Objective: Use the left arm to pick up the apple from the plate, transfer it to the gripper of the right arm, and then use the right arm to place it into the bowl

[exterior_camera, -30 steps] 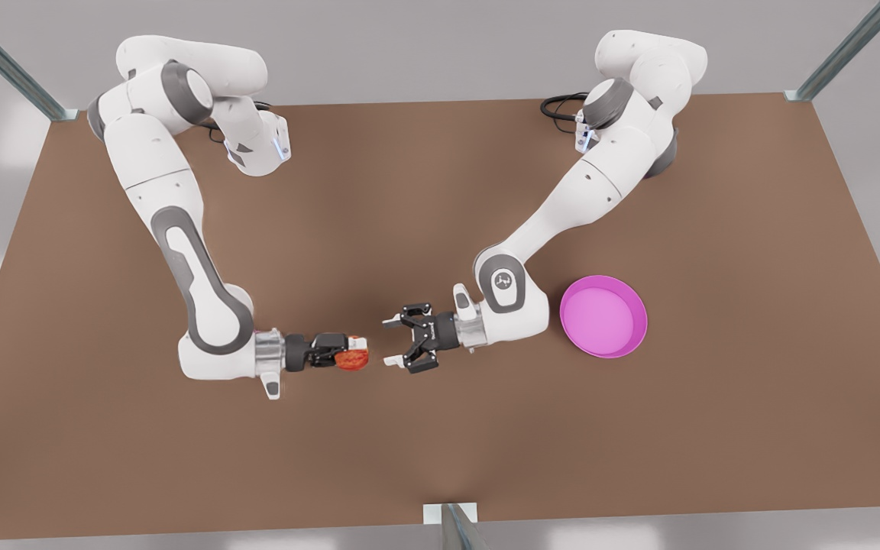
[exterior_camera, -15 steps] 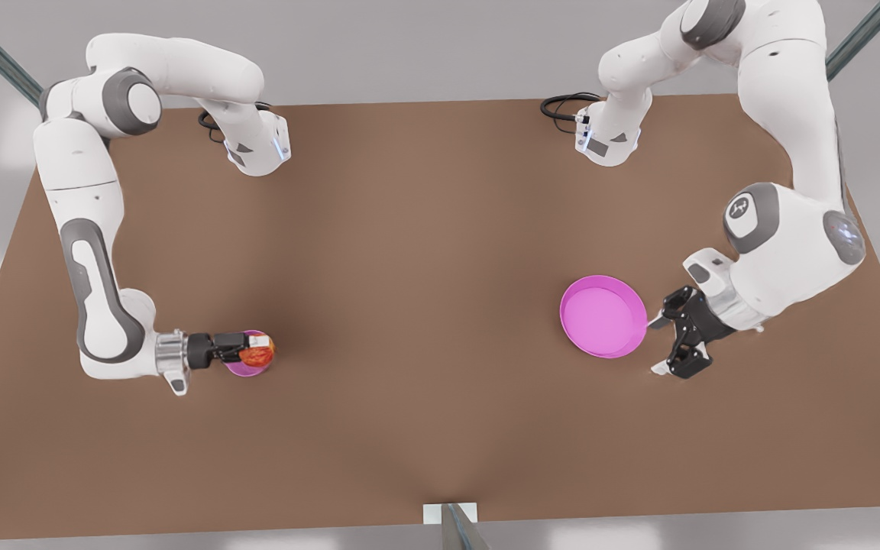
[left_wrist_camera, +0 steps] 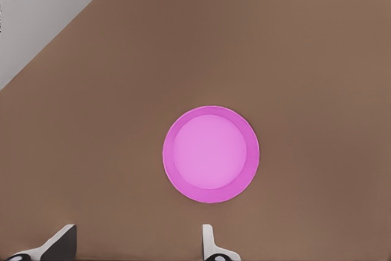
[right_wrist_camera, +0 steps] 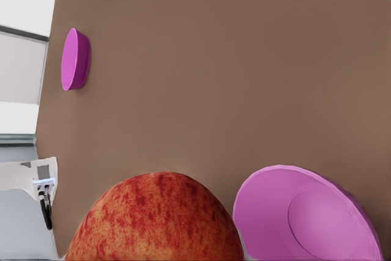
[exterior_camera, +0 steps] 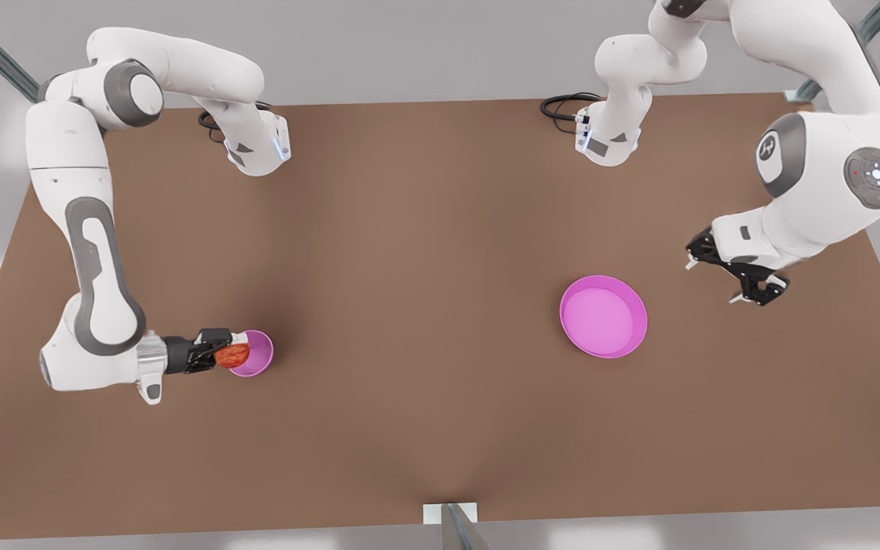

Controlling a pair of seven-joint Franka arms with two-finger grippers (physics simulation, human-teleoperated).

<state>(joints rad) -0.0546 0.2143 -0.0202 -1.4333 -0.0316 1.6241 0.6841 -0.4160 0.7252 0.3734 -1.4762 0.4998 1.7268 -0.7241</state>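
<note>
Holding the apple [exterior_camera: 231, 355] just short of the bowl [exterior_camera: 253, 353], my right gripper [exterior_camera: 218, 350] sits near the table's [exterior_camera: 425, 229] edge on the front view's left, its jaws closed on the fruit from both sides. From the right wrist view the apple [right_wrist_camera: 156, 221] hangs beside the bowl's rim [right_wrist_camera: 305, 218], not over the hollow, so I judge I should carry it further until it is centred above the opening, lower it close, and only then open the jaws; the bowl is barely wider than the apple, and a release from the rim could roll it off. The apple is round, mottled red and yellow; the bowl smooth pink with a flat floor. My left gripper [exterior_camera: 734, 271] waits above the far side, jaws spread and empty, looking down on the wide shallow plate [left_wrist_camera: 211, 154], bare and glossy.
</note>
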